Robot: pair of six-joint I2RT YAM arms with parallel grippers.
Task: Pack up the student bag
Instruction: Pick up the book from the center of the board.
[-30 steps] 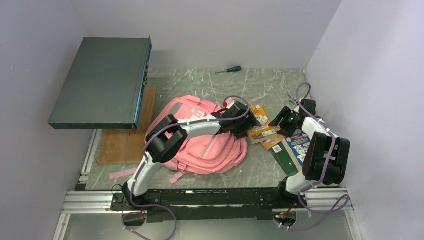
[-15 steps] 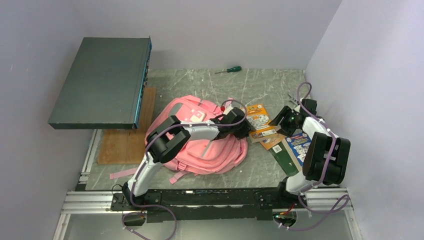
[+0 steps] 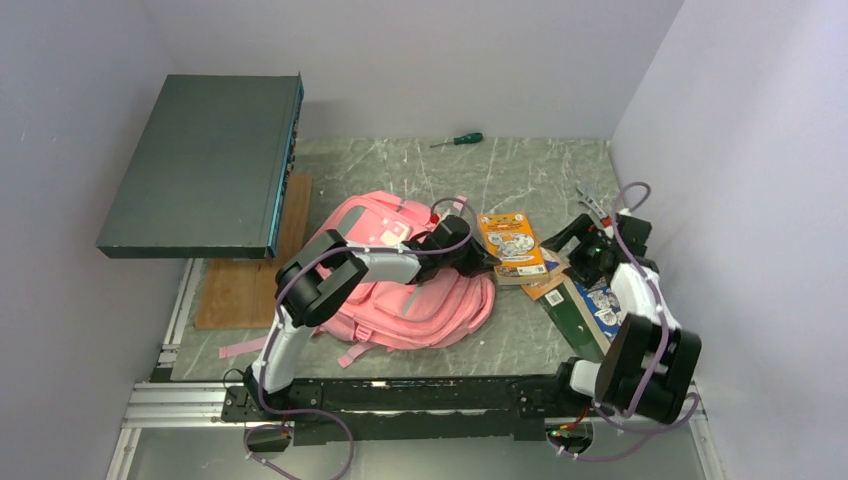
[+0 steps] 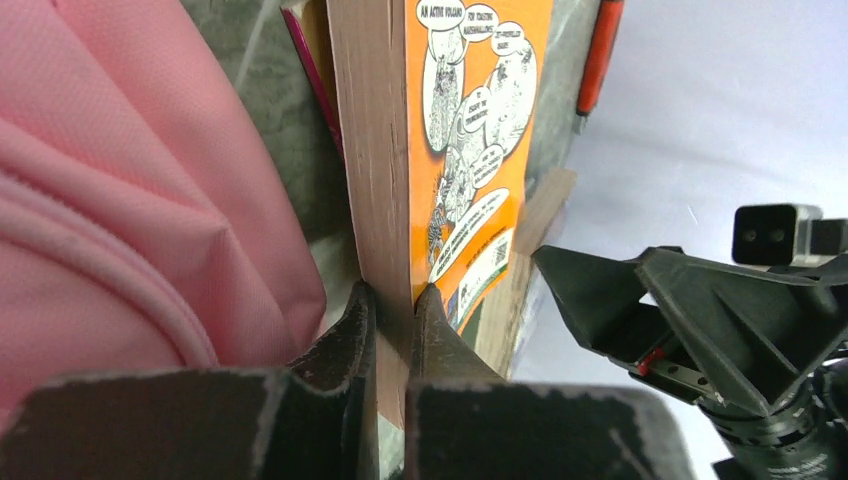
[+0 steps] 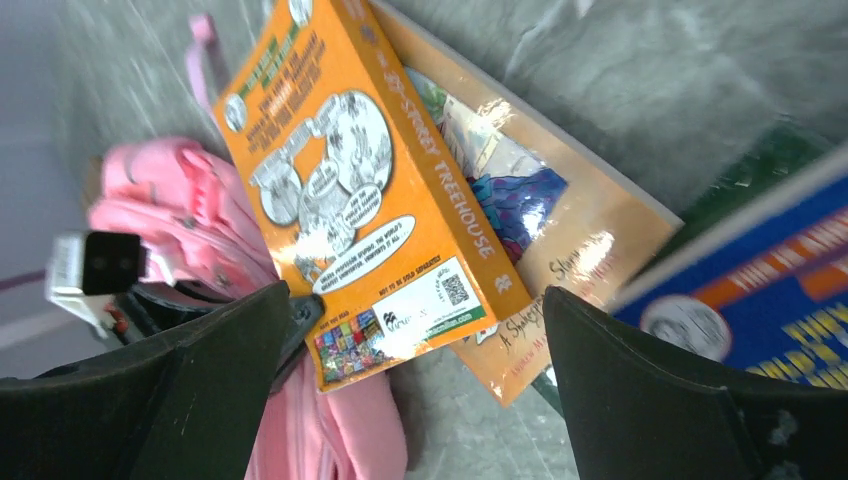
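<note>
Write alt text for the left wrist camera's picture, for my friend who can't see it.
Close-up: the left claw pinches the page edge of an orange book whose cover shows cartoon figures with speech bubbles. The soft pink student bag fills the left side of the picture, close beside the book.

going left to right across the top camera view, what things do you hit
dark grey case → student bag → orange book → blue book
</note>
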